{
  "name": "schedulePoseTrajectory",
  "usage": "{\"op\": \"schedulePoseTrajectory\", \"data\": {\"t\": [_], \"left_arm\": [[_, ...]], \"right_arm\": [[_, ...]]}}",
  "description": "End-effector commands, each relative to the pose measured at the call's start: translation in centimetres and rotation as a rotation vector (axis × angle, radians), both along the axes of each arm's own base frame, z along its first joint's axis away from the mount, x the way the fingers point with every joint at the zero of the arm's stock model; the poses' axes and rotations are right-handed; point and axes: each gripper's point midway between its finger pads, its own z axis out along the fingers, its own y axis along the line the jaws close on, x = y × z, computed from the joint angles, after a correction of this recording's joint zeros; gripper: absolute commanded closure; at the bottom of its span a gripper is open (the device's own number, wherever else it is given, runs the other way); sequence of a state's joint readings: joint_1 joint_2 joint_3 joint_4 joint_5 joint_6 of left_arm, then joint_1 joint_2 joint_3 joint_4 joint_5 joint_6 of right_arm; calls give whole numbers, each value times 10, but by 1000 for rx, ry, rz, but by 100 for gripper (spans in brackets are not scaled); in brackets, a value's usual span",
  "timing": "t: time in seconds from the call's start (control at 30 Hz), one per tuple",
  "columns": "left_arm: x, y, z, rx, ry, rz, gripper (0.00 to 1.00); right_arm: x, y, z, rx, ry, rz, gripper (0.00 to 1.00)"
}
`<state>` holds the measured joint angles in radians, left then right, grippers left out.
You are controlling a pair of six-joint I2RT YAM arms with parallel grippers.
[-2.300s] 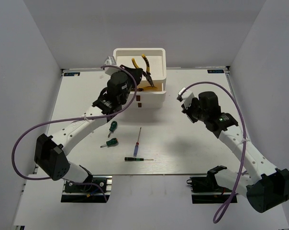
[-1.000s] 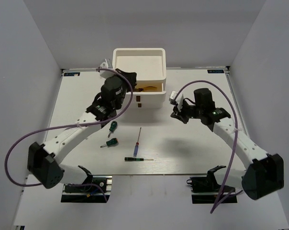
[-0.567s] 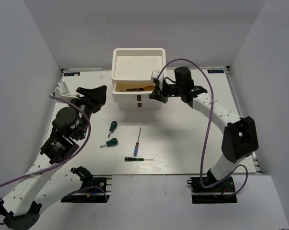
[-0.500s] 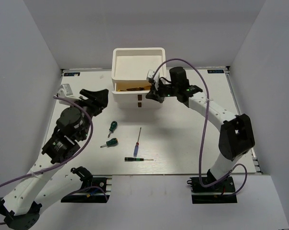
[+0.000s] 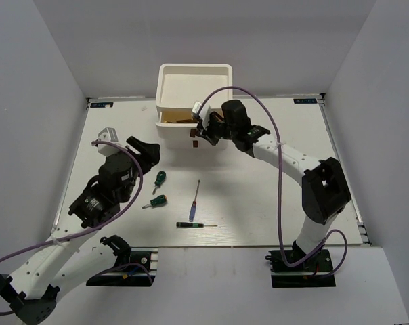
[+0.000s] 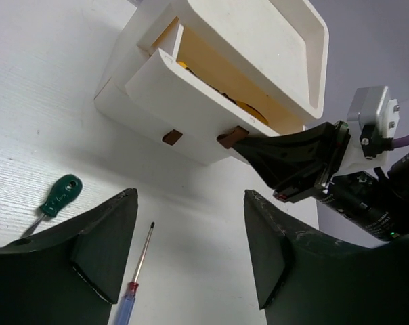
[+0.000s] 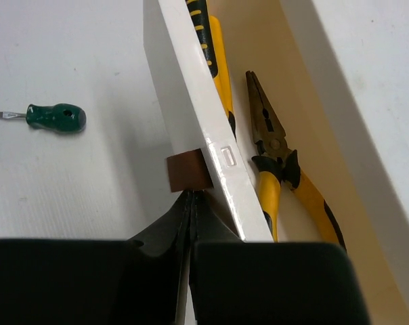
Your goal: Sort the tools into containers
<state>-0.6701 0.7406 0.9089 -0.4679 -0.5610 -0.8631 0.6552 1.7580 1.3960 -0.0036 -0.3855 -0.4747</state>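
So, starting on the left: the left gripper (image 6: 189, 203) hangs over the table (image 5: 272, 196) with its fingers spread wide and nothing between them. It's well short of the white organizer (image 5: 194, 66).

Just to its right, a stubby green screwdriver (image 5: 160, 178) lies flat on the table, and a second green screwdriver (image 5: 157, 201) lies a bit nearer the arm bases. Neither is touching anything else. Next over is the slim red-and-blue screwdriver (image 5: 195, 200), lying roughly front to back. The thin black-and-green screwdriver (image 5: 194, 224) lies crosswise just in front of it. So four tools are out on the table, all apart from each other.

The organizer sits at the back edge, about the middle. Its top drawer (image 7: 184, 101) is pulled partway out. Inside are one pair of yellow-handled pliers (image 7: 275, 159) and the other pair (image 7: 217, 68), side by side.

The right gripper (image 7: 191, 200) has reached across to the front of that drawer. Its fingers are pressed together, and the tips sit right up against the brown tab (image 7: 187, 172) from below, not wrapped around it as far as I can tell.
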Motion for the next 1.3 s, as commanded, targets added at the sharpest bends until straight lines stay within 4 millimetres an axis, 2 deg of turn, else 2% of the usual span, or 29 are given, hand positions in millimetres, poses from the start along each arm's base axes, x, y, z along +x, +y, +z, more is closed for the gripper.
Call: {"op": "schedulePoseTrajectory", "data": {"t": [0.0, 0.07, 0.17, 0.2, 0.23, 0.27, 0.4, 0.57, 0.7, 0.9, 1.03, 1.13, 1.17, 1.2, 1.23, 1.27], "left_arm": [[-2, -2, -8, -23, 19, -4, 26], [-3, -1, -14, -17, 26, -4, 26], [-5, -2, -16, -31, 28, -11, 26], [-5, -2, -16, -31, 28, -11, 26], [-5, -2, -16, -31, 28, -11, 26], [-5, -2, -16, -39, 29, -9, 26], [-5, -2, -20, -34, 36, -8, 26], [-6, -3, -24, -30, 45, -17, 26], [-8, -2, -24, -38, 47, -15, 26], [-8, -7, -54, 9, 148, -25, 25], [-6, -18, -70, 42, 228, -55, 25], [2, -36, -83, 70, 272, -112, 25], [6, -41, -86, 78, 264, -128, 26], [14, -52, -84, 63, 222, -163, 28], [21, -58, -93, 113, 213, -192, 30], [27, -62, -97, 131, 195, -201, 35]], "right_arm": [[21, 8, 46, 112, -139, -40, 100], [19, 7, 48, 116, -161, -39, 100], [40, 3, 52, 59, -296, -144, 100], [53, -5, 49, 32, -304, -225, 100], [57, -7, 47, 23, -300, -237, 100], [60, -7, 54, 36, -295, -245, 100], [60, -11, 45, 2, -277, -240, 100], [72, -12, 39, -22, -267, -288, 100], [81, -11, 42, -22, -273, -316, 100], [89, -15, 34, -52, -283, -351, 100], [89, -17, 31, -57, -275, -357, 100], [79, -19, 34, -28, -216, -355, 100], [64, -19, 43, 2, -166, -320, 100], [44, -11, 41, 22, -103, -223, 100], [33, -19, 47, 57, -56, -217, 100], [20, -24, 34, 42, 5, -191, 100]]}}
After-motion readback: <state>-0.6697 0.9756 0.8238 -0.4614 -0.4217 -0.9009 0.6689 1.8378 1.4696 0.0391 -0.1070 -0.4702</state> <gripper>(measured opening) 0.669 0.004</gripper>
